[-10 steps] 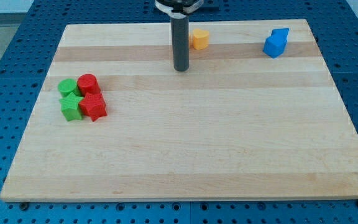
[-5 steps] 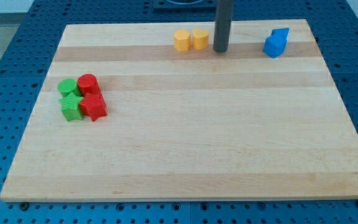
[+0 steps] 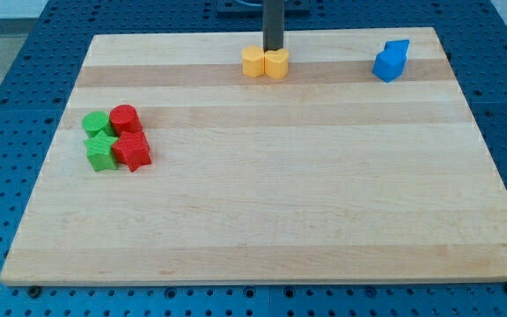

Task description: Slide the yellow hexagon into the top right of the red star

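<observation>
Two yellow blocks sit side by side, touching, near the view's top centre. The left one looks like the yellow hexagon [image 3: 253,62]. The right yellow block [image 3: 276,63] has a shape I cannot make out. My tip [image 3: 273,50] stands just above this pair, at the top edge of the right yellow block. The red star [image 3: 133,151] lies far off at the view's left, in a tight cluster with other blocks.
In that cluster a red cylinder [image 3: 125,117] sits above the red star, a green star [image 3: 102,151] lies to its left, and a green block [image 3: 96,122] sits at the upper left. Two blue blocks [image 3: 392,60] sit together at the top right of the wooden board [image 3: 262,220].
My tip swung right past the yellow blocks, then came back left to stand above them. The yellow pair has shifted slightly down and left and closed together.
</observation>
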`<action>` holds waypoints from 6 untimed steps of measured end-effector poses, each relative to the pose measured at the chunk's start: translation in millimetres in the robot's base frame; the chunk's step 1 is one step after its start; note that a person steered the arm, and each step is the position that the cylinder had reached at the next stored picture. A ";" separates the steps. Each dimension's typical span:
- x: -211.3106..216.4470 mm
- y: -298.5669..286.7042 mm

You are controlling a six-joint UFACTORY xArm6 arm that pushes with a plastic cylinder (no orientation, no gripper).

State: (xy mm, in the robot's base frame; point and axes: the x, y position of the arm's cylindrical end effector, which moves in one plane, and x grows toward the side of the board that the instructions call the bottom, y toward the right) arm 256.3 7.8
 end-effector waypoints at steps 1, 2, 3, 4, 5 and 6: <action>12.1 -12.4; 23.4 -24.9; 35.5 -37.5; 48.2 -50.2; 60.2 -62.9; 72.6 -76.1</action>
State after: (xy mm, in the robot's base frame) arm 328.9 -68.3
